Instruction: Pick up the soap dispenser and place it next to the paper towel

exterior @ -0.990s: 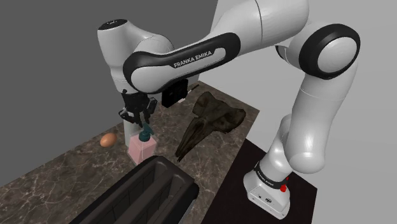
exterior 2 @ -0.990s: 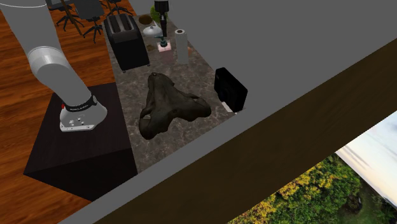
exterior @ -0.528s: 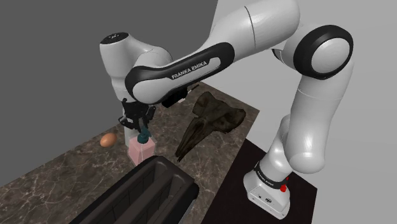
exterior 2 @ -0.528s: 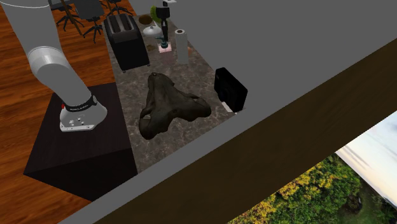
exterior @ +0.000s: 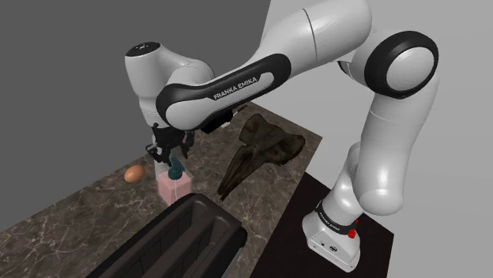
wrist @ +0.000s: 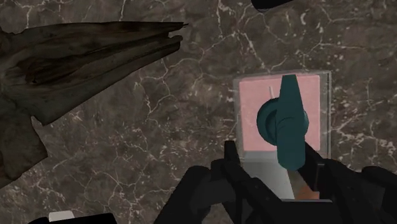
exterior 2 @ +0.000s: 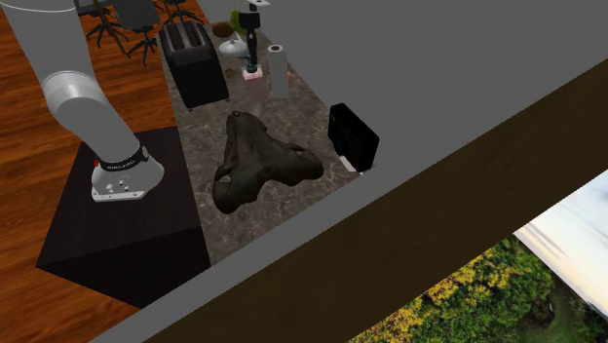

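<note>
Marble, dark and white-veined, makes up the counter (exterior: 87, 207) that carries everything. The white arm (exterior: 316, 39) rises from its black stand (exterior 2: 117, 234) at the shoulder view's lower right and arches over to the far left.

- Gnarled dark brown piece, like driftwood (exterior: 265, 150), lies flat mid-counter, right of the gripper in the shoulder view.
- Long black toaster (exterior: 182, 237) sits at the near edge in the shoulder view, just in front of the dispenser.
- Small black box (exterior 2: 353, 136) stands at the counter's right edge in the second exterior view, well apart from the rest.
- Pale paper towel roll (exterior 2: 278, 70) stands upright at the far end of the counter.
- Soap dispenser (exterior: 175, 186), a pink square body with a teal pump, stands upright on the marble just left of the roll in the second exterior view, between egg and driftwood in the shoulder view.
- Gripper (exterior: 170, 154) points straight down over the dispenser. In the wrist view its fingers (wrist: 232, 159) stand apart, one on either side of the pump nozzle, with a gap showing between the left one and the nozzle, so nothing is clamped.
- Brown egg (exterior: 135, 174) lies on the counter, near the dispenser on the shoulder view's left.
</note>
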Available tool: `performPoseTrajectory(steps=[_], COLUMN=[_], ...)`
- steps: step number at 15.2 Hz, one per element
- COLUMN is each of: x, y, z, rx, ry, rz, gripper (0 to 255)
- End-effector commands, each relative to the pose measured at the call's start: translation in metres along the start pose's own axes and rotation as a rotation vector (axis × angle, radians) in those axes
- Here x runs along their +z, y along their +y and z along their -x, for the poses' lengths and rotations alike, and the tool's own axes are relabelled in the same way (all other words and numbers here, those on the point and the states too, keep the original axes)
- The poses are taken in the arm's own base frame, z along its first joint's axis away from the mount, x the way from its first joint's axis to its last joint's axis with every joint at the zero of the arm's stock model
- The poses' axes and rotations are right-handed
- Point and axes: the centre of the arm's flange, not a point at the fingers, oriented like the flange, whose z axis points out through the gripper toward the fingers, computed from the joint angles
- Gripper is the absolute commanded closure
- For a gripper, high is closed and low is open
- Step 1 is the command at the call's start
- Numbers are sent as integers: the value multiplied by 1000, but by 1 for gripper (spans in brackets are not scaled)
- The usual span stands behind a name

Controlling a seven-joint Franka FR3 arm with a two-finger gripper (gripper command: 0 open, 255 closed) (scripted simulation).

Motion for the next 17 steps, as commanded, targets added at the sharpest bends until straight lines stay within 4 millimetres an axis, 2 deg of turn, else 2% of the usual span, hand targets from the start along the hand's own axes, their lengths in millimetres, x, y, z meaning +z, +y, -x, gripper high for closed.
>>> performPoseTrajectory(steps=[1, 5, 9, 17], x=[7, 7, -43, -43], y=[0, -1, -1, -1], z=[2, 1, 0, 0], rx=[-2, -2, -2, -2], ry=[-13, -13, -13, -13], rz=[11, 11, 11, 11], gripper=[0, 0, 0, 0])
